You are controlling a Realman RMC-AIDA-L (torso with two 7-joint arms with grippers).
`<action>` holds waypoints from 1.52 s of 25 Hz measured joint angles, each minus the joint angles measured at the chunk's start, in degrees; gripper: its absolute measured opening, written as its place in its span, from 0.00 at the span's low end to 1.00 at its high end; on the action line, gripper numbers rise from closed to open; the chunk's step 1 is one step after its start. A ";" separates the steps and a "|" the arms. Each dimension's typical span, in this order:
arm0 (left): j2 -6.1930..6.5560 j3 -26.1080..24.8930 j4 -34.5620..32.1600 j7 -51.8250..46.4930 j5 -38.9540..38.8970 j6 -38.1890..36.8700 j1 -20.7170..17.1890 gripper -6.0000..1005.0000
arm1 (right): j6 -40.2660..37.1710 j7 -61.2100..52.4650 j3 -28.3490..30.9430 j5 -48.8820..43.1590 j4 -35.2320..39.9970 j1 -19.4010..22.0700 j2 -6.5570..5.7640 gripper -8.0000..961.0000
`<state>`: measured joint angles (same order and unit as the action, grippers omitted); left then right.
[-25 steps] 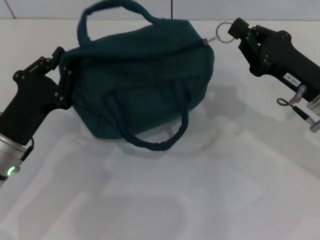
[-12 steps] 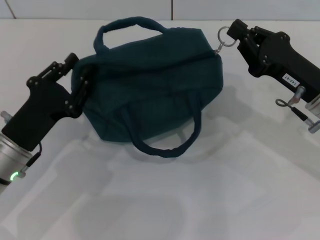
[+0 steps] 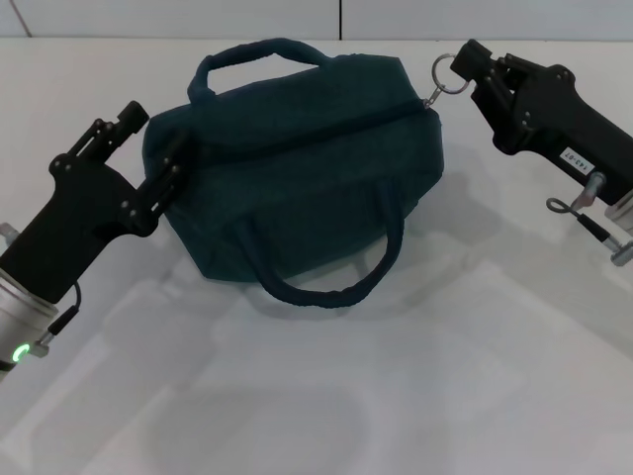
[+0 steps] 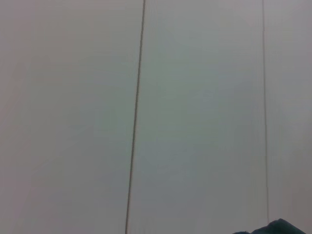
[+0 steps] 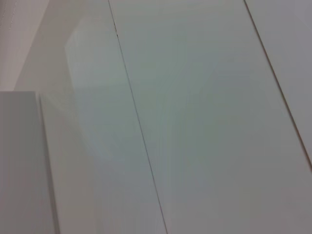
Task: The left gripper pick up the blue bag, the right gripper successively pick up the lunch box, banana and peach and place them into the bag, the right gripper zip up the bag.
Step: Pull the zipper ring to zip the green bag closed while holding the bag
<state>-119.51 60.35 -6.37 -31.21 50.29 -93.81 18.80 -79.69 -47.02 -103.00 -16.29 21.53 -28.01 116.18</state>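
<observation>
The blue bag [image 3: 297, 168] lies zipped shut on the white table, with one handle up at the back and one hanging at the front. A corner of it shows in the left wrist view [image 4: 278, 227]. My left gripper [image 3: 153, 141] is at the bag's left end, its fingers spread; the upper finger stands just clear of the fabric. My right gripper [image 3: 457, 67] is at the bag's upper right corner, shut on the metal zipper ring [image 3: 445, 73]. The lunch box, banana and peach are out of view.
The white table [image 3: 415, 376] stretches in front of the bag. A cable with a metal plug sticks out from my right arm. The right wrist view shows only pale panels with seams.
The bag has come down and shifted right onto the table. My left gripper followed it, then turned slightly and its fingers spread. The right gripper has barely moved.
</observation>
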 joint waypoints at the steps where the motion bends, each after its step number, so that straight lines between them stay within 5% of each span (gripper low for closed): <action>1: -0.01 0.08 -0.04 -0.19 0.11 -0.04 -0.01 0.47 | 0.00 0.00 0.00 0.00 0.00 0.07 0.00 0.03; 4: 0.11 0.36 -0.52 -1.96 0.83 -1.02 -0.11 0.50 | 0.06 0.00 -0.01 0.00 0.00 0.12 0.00 0.03; 9: 0.92 0.44 -2.59 -7.98 2.35 -2.22 -0.15 0.73 | 0.25 0.00 -0.01 0.00 0.00 -0.07 0.00 0.03; 15: 2.76 0.43 -6.72 -16.14 2.91 -4.31 -0.16 0.88 | 0.30 0.00 0.01 -0.03 -0.05 -0.19 0.00 0.03; 23: 4.76 0.09 -17.68 -29.33 11.96 -4.84 1.56 0.86 | 0.43 0.00 0.39 -0.06 -0.77 -0.24 0.00 0.03; 30: 6.56 -0.07 -21.54 -38.65 17.46 0.38 7.38 0.79 | 0.43 -0.01 0.16 -0.07 -0.80 -0.29 0.00 0.03; 38: 6.76 -0.11 -24.54 -52.80 30.30 11.12 13.74 0.75 | 0.32 0.00 -0.01 -0.06 -0.79 -0.03 0.00 0.03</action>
<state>-112.76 60.24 -30.90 -84.01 80.60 -82.69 32.54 -79.37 -47.02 -103.00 -16.35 20.74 -28.04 116.18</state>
